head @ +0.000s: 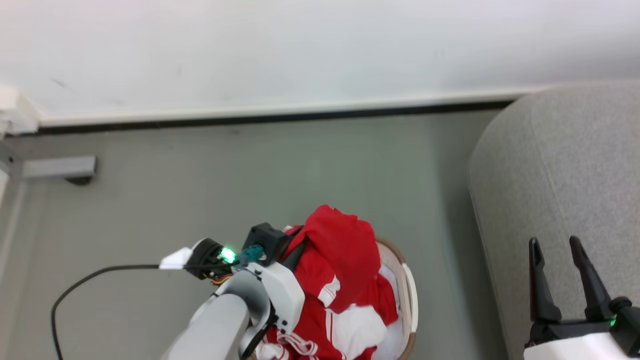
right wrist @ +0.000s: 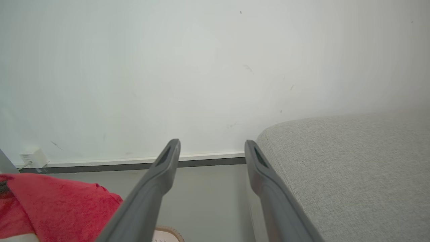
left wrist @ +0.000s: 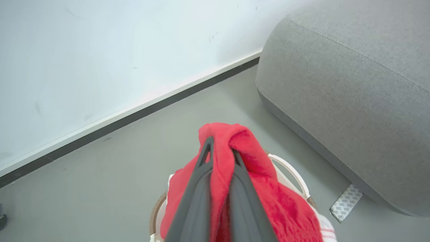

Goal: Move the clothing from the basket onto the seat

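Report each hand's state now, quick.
Left hand: closed on the clothing.
Right hand: open, holding nothing.

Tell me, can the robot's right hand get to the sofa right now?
Probably yes: the right gripper hangs open and empty close by the sofa, with nothing between them.

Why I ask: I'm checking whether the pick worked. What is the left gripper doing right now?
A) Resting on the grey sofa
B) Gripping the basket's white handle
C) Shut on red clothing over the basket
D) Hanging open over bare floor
C: in the left wrist view the left gripper has its two dark fingers pinched on a fold of the red clothing, with the basket just beneath it.
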